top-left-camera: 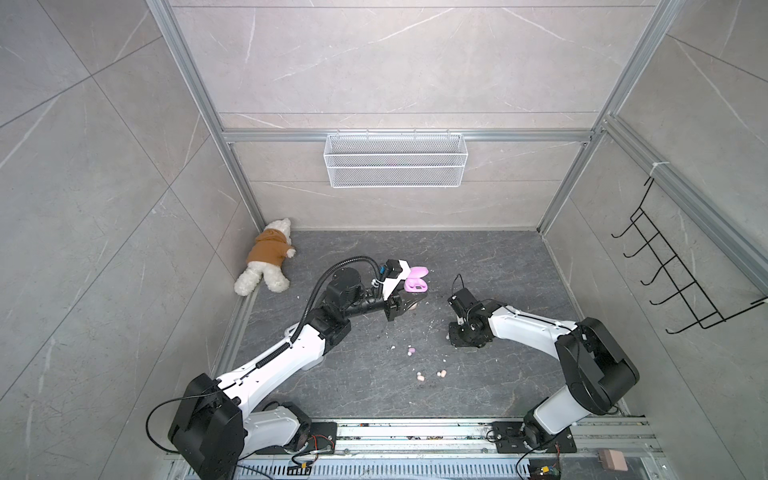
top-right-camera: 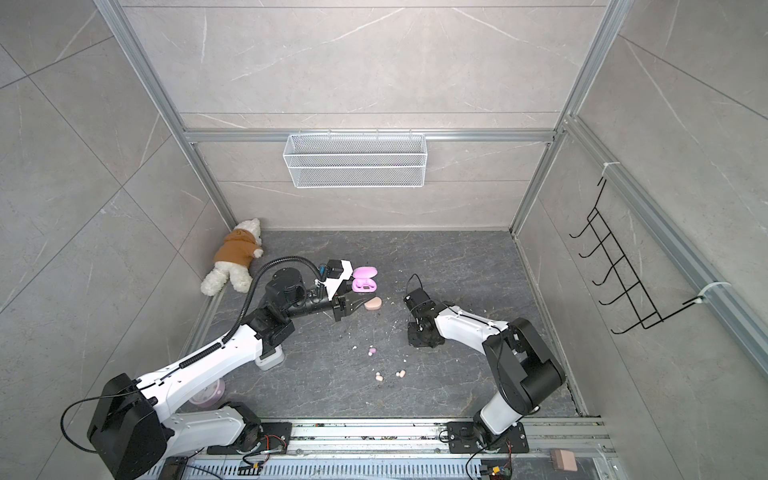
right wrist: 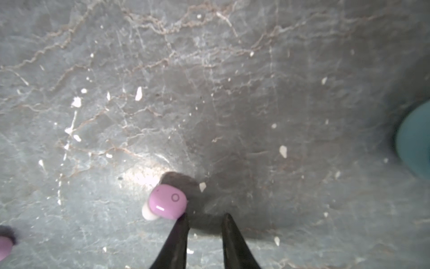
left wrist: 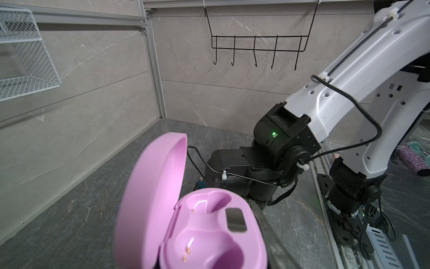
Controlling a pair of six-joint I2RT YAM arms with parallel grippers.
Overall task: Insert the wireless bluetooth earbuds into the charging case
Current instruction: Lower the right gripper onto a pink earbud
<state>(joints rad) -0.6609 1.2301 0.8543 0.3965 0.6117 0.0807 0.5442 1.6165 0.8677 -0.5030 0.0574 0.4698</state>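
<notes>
Right jaws parted, empty — one fingertip [right wrist: 182, 223] touching lilac-pink earbud [right wrist: 168, 202], white tip pointing away; left jaws clamp charging case [left wrist: 209, 244].

We record the charging case [left wrist: 209, 233] as uniform lilac-pink inside and out. The earbud [right wrist: 167, 202] seen in the right wrist view is pink with a white tip, a ring mark and a white bar. The floor [top-left-camera: 498, 257] is dark grey with pale veining and white specks [right wrist: 138, 93]. The walls [top-left-camera: 374, 62] are beige-grey and white-veined. The basket [top-left-camera: 395, 162] is white mesh. The plush toy [top-left-camera: 266, 257], left of centre in both top views, is cream in a brown hoodie.
</notes>
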